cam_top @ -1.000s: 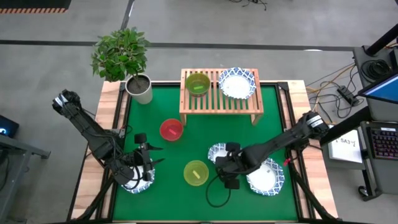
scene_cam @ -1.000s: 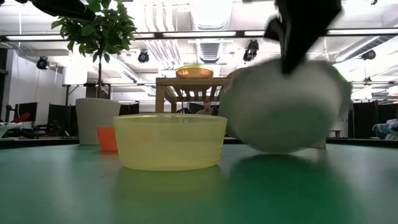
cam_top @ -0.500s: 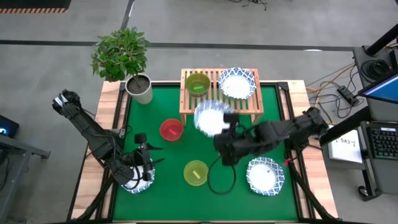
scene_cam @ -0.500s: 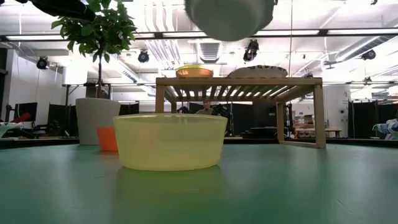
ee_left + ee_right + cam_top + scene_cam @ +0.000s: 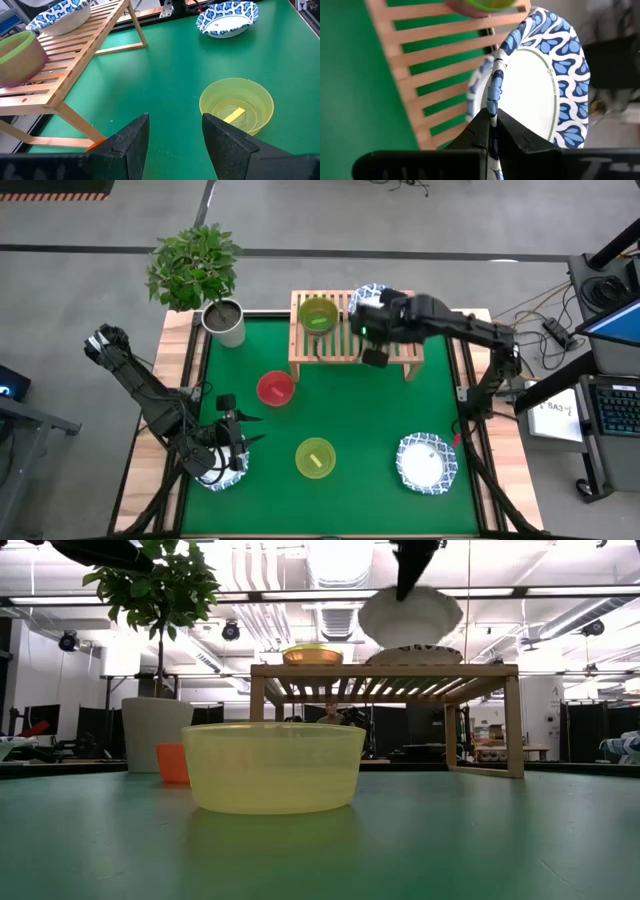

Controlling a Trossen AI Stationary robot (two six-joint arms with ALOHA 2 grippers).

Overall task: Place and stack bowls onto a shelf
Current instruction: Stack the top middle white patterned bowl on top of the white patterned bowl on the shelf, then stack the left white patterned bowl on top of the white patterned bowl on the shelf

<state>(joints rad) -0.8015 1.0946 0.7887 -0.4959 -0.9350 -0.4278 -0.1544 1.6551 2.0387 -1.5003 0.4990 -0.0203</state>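
My right gripper reaches over the right part of the light-wood shelf and is shut on a white bowl with a blue rim. That bowl hangs just above a like bowl standing on the slats. A green bowl stands on the shelf's left part. My left gripper is open at the table's near left corner, over another blue-rimmed bowl. On the mat stand a red bowl, a yellow-green bowl and one more blue-rimmed bowl. My right gripper pinches the bowl's rim with one finger inside the bowl and one outside. The fingers come down on it from above. The bowl is lifted clear and hangs tilted below them, a small gap above the bowl on the shelf.
A grey plant pot stands at the table's far left corner, beside the shelf. Green mat lies open between the shelf's legs and the bowls nearer me. The wooden table edges frame the mat.
My right gripper has carried the blue-rimmed bowl from the near middle of the table up and toward the far edge, and now holds it over the shelf's right part. The bowl went from resting low on the mat to lifted clear.
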